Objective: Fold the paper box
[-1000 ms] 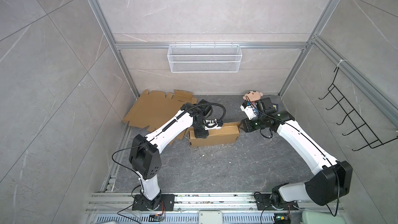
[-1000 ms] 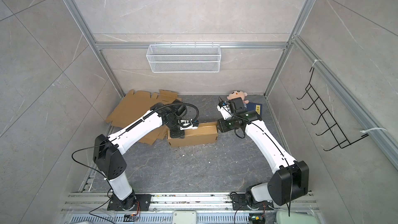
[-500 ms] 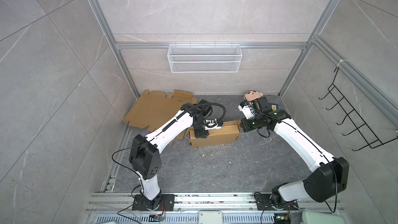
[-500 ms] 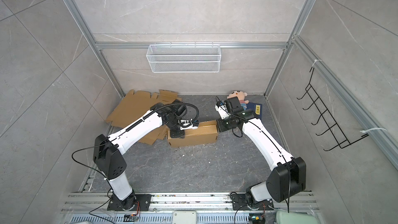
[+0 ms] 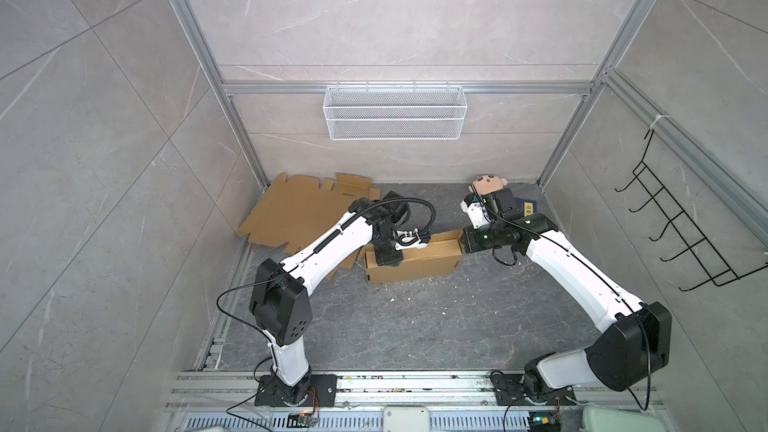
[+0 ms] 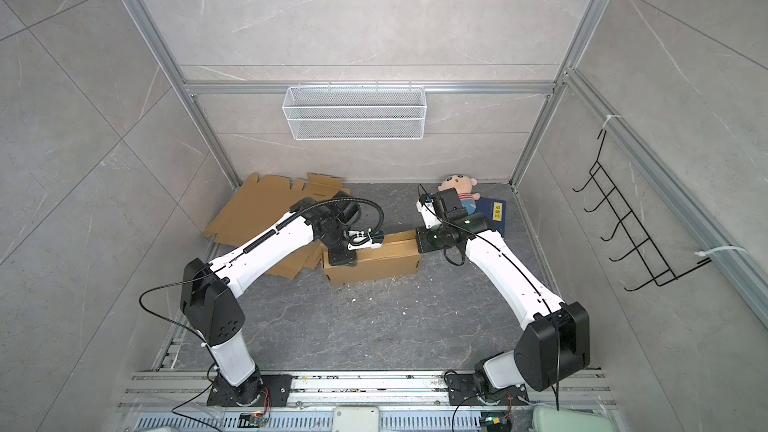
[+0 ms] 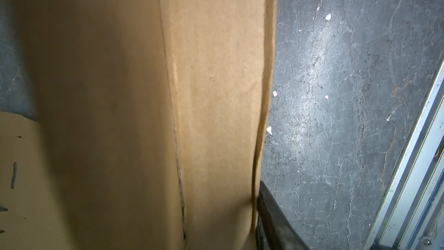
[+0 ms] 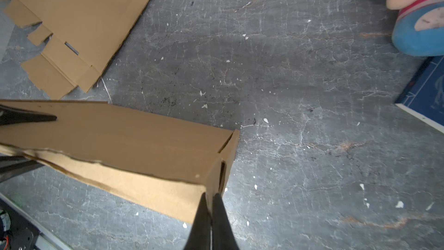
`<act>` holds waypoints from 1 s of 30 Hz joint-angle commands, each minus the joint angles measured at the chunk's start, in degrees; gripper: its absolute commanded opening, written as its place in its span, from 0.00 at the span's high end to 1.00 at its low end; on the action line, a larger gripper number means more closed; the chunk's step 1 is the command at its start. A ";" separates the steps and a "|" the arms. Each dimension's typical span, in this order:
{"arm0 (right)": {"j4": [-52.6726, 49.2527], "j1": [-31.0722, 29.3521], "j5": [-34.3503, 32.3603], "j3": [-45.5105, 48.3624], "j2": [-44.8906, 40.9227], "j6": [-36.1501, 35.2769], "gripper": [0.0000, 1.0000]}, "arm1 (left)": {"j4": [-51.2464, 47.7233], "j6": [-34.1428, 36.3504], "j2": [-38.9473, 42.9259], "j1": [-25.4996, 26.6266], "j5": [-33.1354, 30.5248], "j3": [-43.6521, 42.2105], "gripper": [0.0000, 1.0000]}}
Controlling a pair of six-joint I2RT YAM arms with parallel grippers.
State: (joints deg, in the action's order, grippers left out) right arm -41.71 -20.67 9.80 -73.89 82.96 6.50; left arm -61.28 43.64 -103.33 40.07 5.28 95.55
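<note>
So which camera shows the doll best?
Both top views: the doll shows its face, partly behind the right arm. The right wrist view catches only its body, close up; the left wrist view misses it.

The only lettering in sight is a short upright column of yellow characters on the cover of the dark blue book point(image 6: 495, 218), which lies on the floor near its back right corner. In both top views the characters are too small to read; they may be Chinese. The right wrist view shows only pale line work on the book's cover point(image 8: 430, 90), with no legible words.
</note>
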 commanded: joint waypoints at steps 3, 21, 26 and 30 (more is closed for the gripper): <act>2.29 -0.60 -0.02 3.81 0.27 1.83 1.00 | 1.67 0.69 -4.82 0.51 2.25 -1.77 0.55; 1.33 -0.61 -1.71 3.94 0.71 0.59 1.00 | 3.27 -2.80 -2.25 -1.50 0.22 6.09 0.28; 1.64 -0.61 -1.72 4.60 0.71 1.00 1.00 | 7.85 -5.68 2.97 -2.42 4.46 4.38 0.25; 1.64 -0.61 -1.95 4.91 0.63 1.45 1.00 | 12.80 -13.12 8.75 -5.23 5.77 1.04 0.25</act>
State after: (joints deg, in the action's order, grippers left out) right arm -36.69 -20.78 8.54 -71.07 82.50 7.14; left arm -53.28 37.23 -101.36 37.15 8.12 97.80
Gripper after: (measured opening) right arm 0.049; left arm 0.749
